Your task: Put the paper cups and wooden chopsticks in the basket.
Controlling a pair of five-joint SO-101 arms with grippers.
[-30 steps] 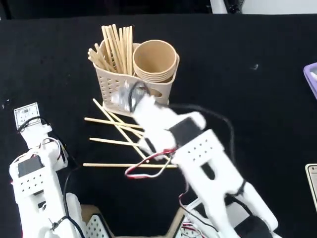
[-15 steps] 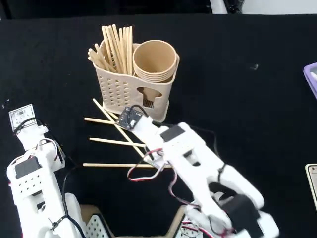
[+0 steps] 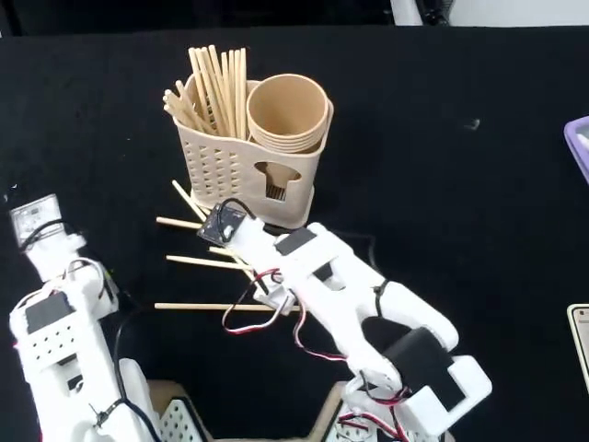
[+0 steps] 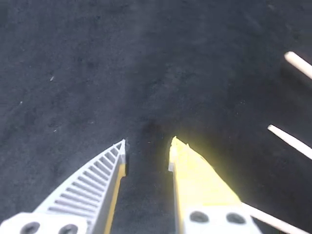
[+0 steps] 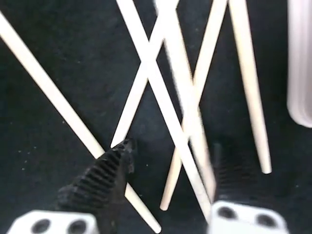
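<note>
Black table (image 3: 460, 212); chopsticks (image 3: 193, 306) loose beside basket (image 3: 216, 170); purple object (image 3: 580, 143) at edge.

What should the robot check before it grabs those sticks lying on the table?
1. Right gripper open: ok.
2. Loose chopsticks lined up within its grasp: ok, several lie crossed there.
3. Only one stick will be caught: cannot tell.
4. Basket upright: ok.
5. Paper cups already in the basket: ok.
6. Left gripper out of the way, open over the table: ok.
</note>
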